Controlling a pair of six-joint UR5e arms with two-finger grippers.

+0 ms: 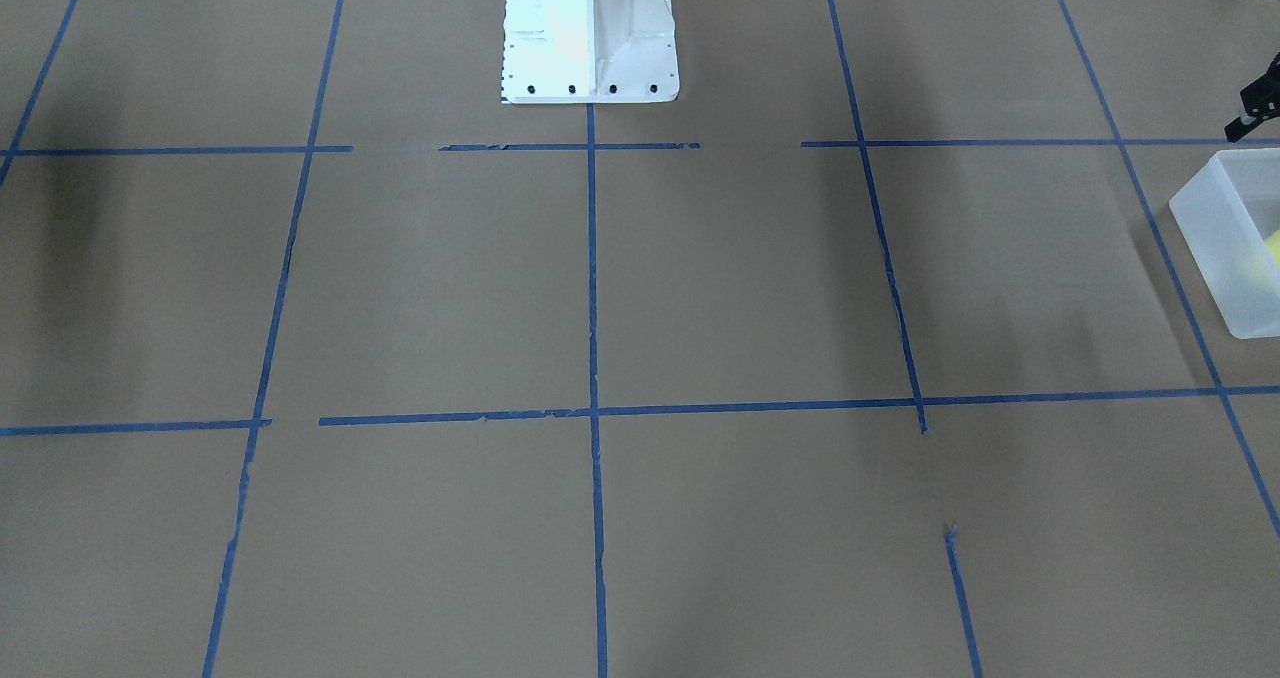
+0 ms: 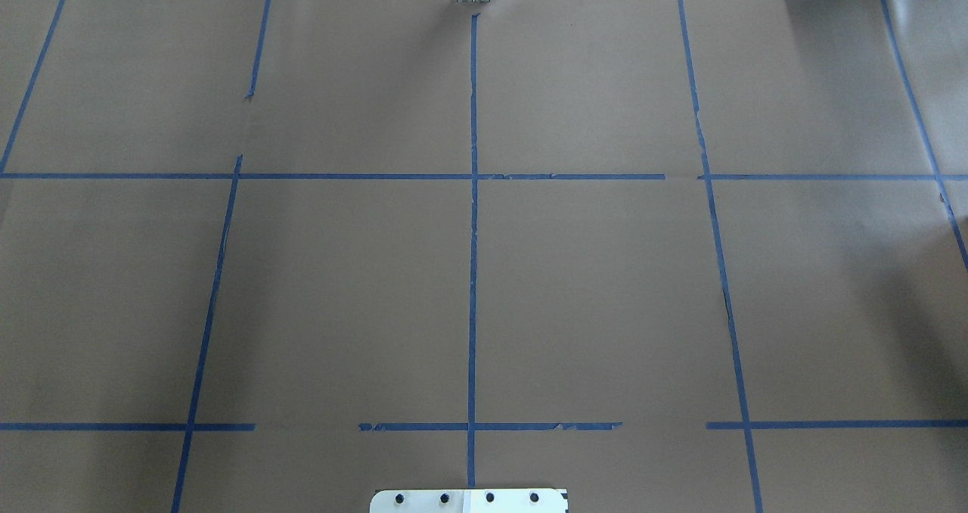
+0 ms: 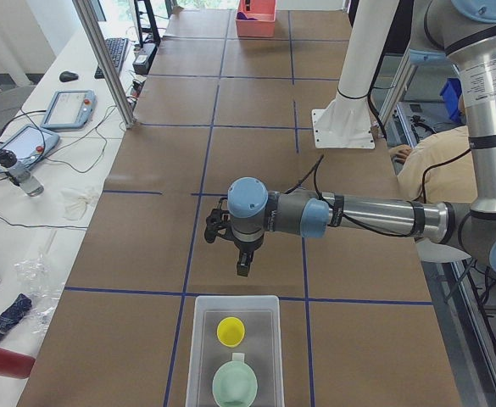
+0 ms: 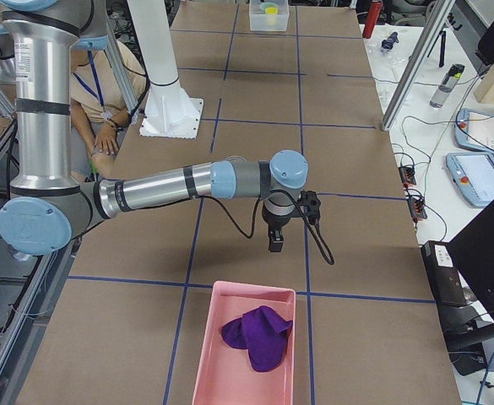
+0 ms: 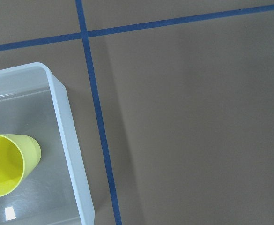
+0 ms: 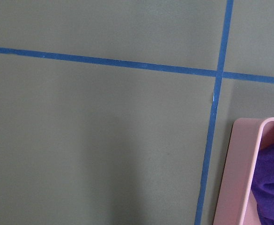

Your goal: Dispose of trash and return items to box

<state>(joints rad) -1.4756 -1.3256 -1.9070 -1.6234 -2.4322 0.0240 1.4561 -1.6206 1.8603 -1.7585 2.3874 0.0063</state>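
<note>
The box [image 3: 198,339], a frosted-white bin, stands at the table's left end. The yellow cup [image 3: 230,331] and the mint-green bowl [image 3: 234,386] lie inside it. The left wrist view shows the box wall [image 5: 69,140] and the cup [image 5: 5,164]. The box's corner shows in the front view [image 1: 1215,248]. My left gripper [image 3: 243,268] hangs above the table just short of the box and holds nothing. Only a black edge of it shows in the front view [image 1: 1255,108], so I cannot tell whether it is open or shut. My right gripper [image 4: 275,240] hangs short of the pink tray; I cannot tell its state.
A pink tray [image 4: 221,354] with a purple cloth [image 4: 259,333] stands at the table's right end. Its corner shows in the right wrist view [image 6: 240,173]. The white robot base [image 1: 590,33] stands at the table's middle rear. Blue tape lines cross the brown tabletop.
</note>
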